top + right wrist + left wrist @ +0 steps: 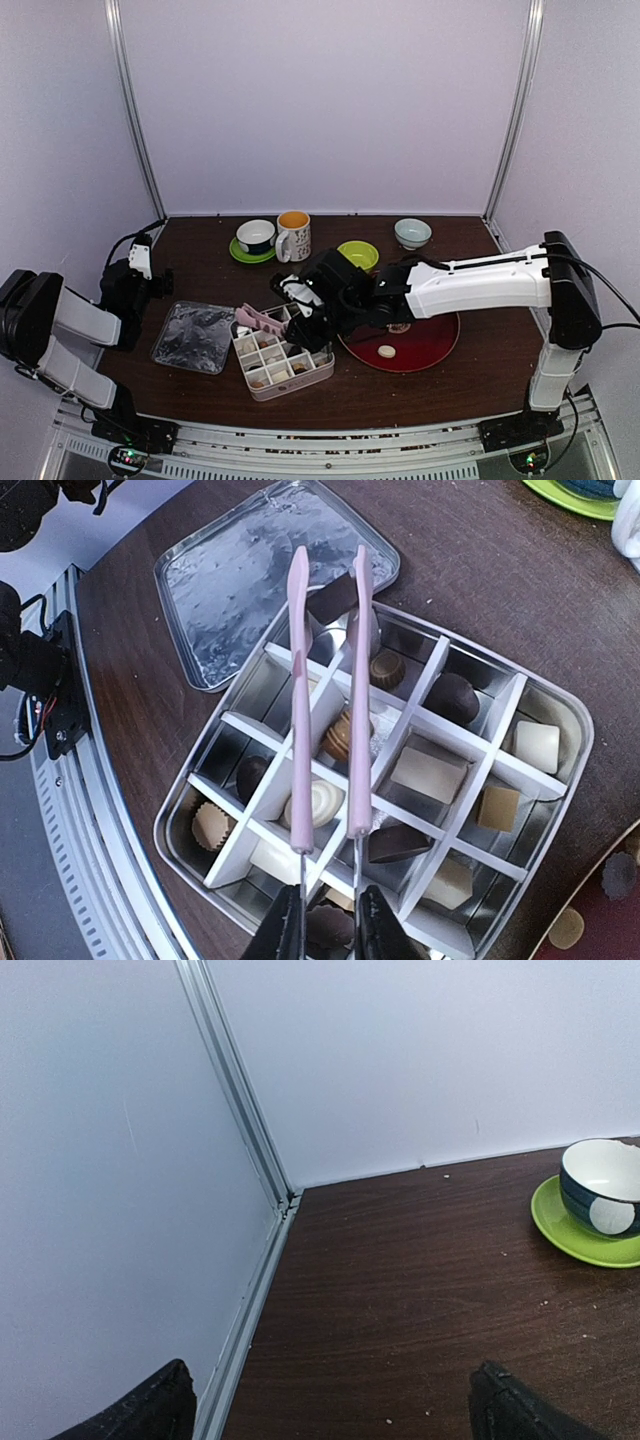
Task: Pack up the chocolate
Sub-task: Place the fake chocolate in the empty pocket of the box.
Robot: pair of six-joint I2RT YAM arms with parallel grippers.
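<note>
Right gripper [322,930] clamps the pink tongs [328,700]; their tips pinch one dark chocolate [335,597] at the divided tin [565,730] edge nearest the lid [240,570]. Left gripper [330,1400] stands wide apart, empty.

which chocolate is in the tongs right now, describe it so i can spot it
Find the square metal tin split into compartments, beside its clear lid. Pink tongs stretch across it toward that lid. The chocolate gripped near their tips is a dark brown square, the only piece raised in the tongs instead of lying in a compartment.
</note>
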